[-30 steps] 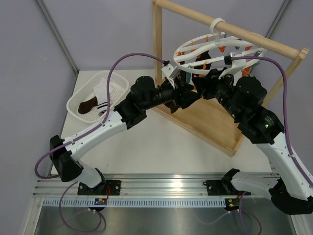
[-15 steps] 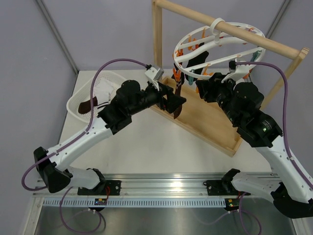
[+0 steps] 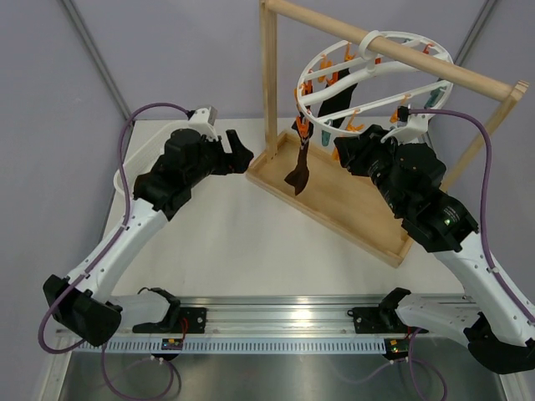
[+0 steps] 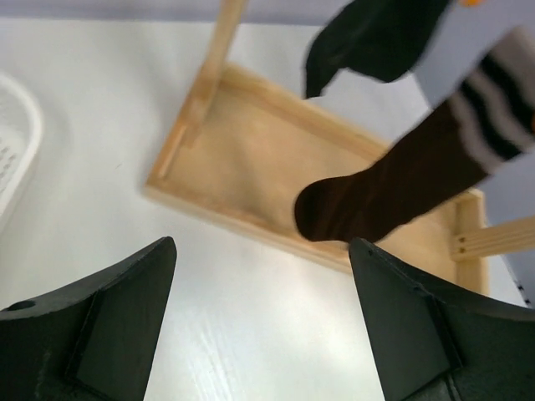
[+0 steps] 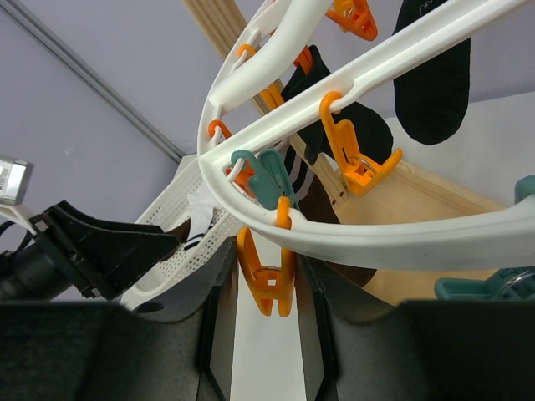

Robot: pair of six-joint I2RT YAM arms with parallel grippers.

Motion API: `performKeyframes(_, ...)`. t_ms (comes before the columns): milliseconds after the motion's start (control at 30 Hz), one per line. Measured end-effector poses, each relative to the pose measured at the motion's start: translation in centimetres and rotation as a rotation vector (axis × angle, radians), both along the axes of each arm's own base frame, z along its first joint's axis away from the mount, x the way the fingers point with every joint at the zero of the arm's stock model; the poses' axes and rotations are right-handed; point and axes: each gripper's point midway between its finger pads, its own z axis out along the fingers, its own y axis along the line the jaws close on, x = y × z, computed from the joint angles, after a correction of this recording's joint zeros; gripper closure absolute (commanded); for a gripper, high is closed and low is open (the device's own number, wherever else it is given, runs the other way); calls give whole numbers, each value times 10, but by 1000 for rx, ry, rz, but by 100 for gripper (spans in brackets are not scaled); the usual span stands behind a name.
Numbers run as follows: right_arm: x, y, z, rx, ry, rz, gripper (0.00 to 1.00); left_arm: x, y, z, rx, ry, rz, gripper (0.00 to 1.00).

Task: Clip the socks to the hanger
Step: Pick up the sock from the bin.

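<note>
In the left wrist view the bottom edge cuts off the lower parts of the left gripper (image 4: 261, 242), so only the upper ends of its fingers show. The basket (image 4: 12, 142) to its left is a sliver at the frame's side. Ahead of it the black sock (image 4: 376, 38) loses its top to the upper edge. The brown sock (image 4: 393, 188) runs out at the right, its clip unseen. In the right wrist view the right gripper (image 5: 266, 267) is in plain sight, and its fingers press the orange clip (image 5: 266, 288) between them. Beyond it the left gripper hides part of the basket, whose contents are unclear.
</note>
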Motion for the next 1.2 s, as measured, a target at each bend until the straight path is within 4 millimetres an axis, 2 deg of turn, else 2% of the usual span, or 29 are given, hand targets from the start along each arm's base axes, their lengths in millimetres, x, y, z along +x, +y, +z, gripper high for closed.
performKeyframes(100, 0, 1, 1, 10, 0, 1, 100, 8, 30, -25, 34, 85, 86, 12)
performKeyframes(300, -2, 1, 4, 25, -6, 8, 100, 26, 94, -51, 70, 189, 273, 12)
performKeyframes(633, -4, 5, 4, 29, -11, 33, 100, 61, 210, -140, 184, 459, 616, 12)
performKeyframes(800, -5, 4, 2, 33, -19, 35, 100, 88, 261, -172, 197, 560, 728, 16)
performKeyframes(900, -7, 3, 2, 35, -27, 36, 100, 100, 280, -192, 204, 612, 761, 19)
performKeyframes(1067, -9, 5, 4, 40, -39, 54, 100, 122, 296, -228, 221, 688, 776, 27)
performKeyframes(1133, -9, 5, 4, 40, -41, 56, 100, 122, 300, -245, 231, 724, 780, 36)
performKeyframes(1200, -10, 5, 5, 39, -44, 58, 100, 119, 303, -257, 244, 754, 782, 40)
